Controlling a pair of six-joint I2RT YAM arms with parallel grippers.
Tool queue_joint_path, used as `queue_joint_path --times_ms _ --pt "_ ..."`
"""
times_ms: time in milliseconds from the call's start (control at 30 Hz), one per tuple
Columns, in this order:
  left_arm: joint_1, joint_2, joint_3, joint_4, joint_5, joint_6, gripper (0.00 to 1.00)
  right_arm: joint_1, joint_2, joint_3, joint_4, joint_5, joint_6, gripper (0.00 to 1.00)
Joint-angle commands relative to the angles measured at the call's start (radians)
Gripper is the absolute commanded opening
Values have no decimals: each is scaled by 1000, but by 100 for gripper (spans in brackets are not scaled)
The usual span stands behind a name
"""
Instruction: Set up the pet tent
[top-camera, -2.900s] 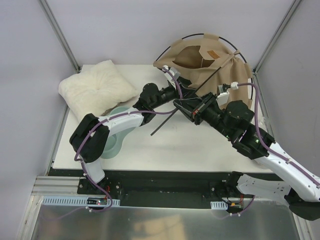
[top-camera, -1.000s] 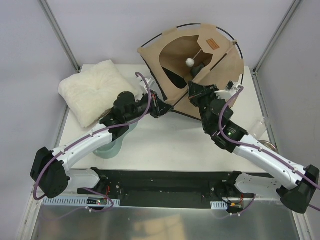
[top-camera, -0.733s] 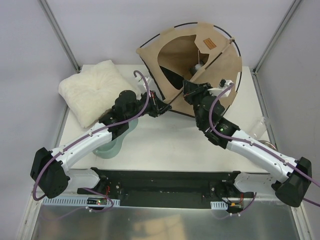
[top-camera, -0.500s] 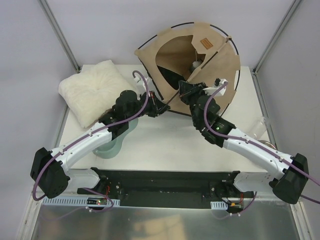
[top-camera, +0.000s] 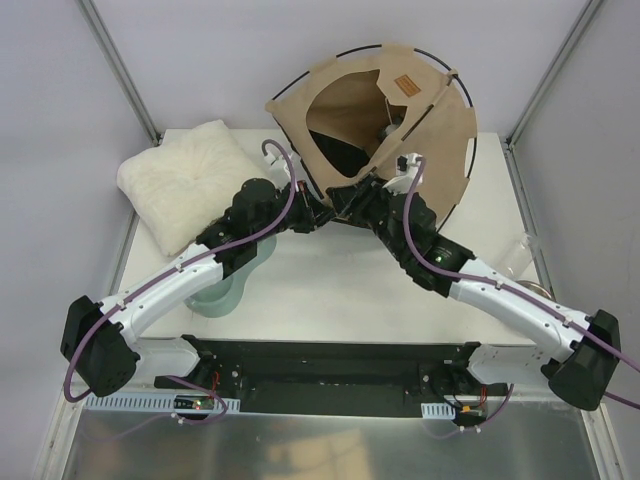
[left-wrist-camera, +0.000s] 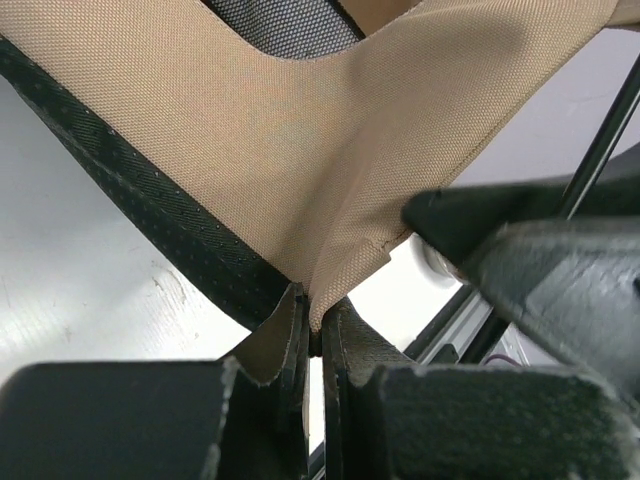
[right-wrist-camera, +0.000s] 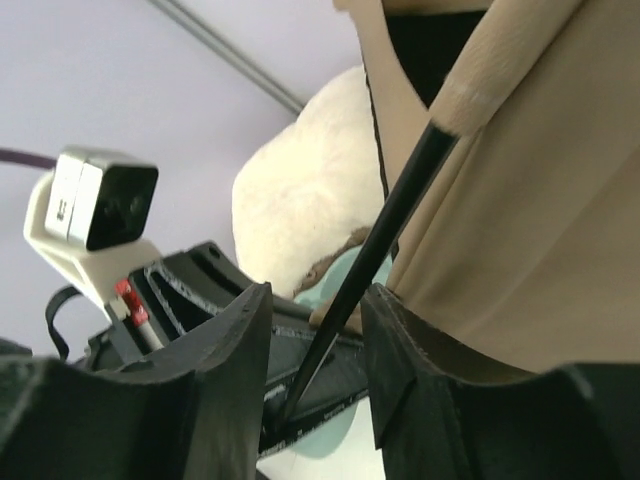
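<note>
At pet tent (top-camera: 445, 110) hem, left gripper (left-wrist-camera: 312, 322)

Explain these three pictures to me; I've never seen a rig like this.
Two robot arms are bolted to the near edge of a white table. The overhead picture looks down from behind them: left arm on the left, right arm on the right. The other two come from a camera on each wrist, looking past that arm's own jaws. On the table are a fluffy white cushion, a pale green dish partly under the left arm, and the tan pet tent at the back. The left jaws are shut on the tent's fabric edge. The right jaws stand open, with a black pole running between them, not clamped.
</note>
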Motion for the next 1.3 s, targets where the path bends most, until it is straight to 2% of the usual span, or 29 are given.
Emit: queue_joint_path --times_ms 0,233,300,433,600,833,1033,1267 --pt "-2 -5 44 19 -13 -26 0 6 -46 13 -42 -121 4 43" --pt "-2 -6 44 21 -25 -18 0 6 -37 17 -61 -184 64 38" --pt "1 -8 44 21 -28 -17 0 6 -28 21 -61 -196 69 28" --pt "-2 -12 37 22 -25 -8 0 6 -23 22 -56 -164 73 0" --pt "-2 -45 -12 31 -12 54 0 -24 -51 25 -35 -50 101 0" --pt "0 -85 -59 22 -31 112 0 -92 -143 7 77 37 145 0" --pt "-2 -115 -157 169 18 202 0 -126 -127 -12 146 138 208 0" --pt "-2 -167 -258 275 -13 348 0 -130 -111 -25 171 250 308 0"
